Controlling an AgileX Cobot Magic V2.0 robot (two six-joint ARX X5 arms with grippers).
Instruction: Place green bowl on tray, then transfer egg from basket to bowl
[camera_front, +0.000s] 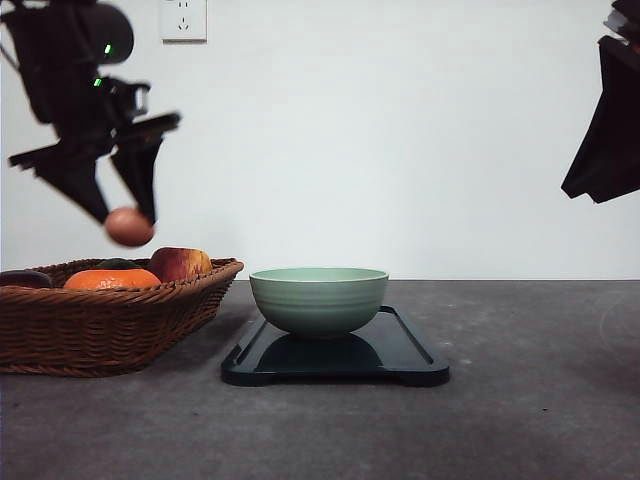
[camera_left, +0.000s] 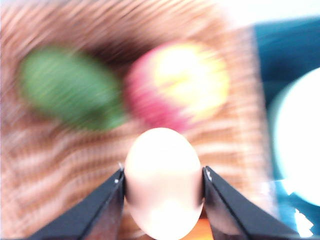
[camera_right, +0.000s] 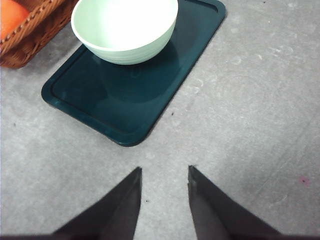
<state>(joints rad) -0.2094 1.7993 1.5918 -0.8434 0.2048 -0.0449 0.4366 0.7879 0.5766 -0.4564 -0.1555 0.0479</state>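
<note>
Egg (camera_front: 129, 226) sits clamped between the left gripper (camera_front: 126, 218) fingertips, hanging at the left of the front frame above the basket (camera_front: 110, 320), clear of the apple (camera_front: 181, 263) and orange (camera_front: 111, 279) lying in it. Centre frame, the green bowl (camera_front: 319, 298) already stands on the tray (camera_front: 400, 358), toward its far end, so what remains is the carry. Doing it well likely means holding this height until past the basket's rim, travelling rightward across the frame, then lowering deep into the bowl before parting the fingers, so the shell settles rather than drops. The right gripper (camera_right: 164, 172), fingers apart and empty, hovers over bare table (camera_right: 260, 100) near the tray's corner.
</note>
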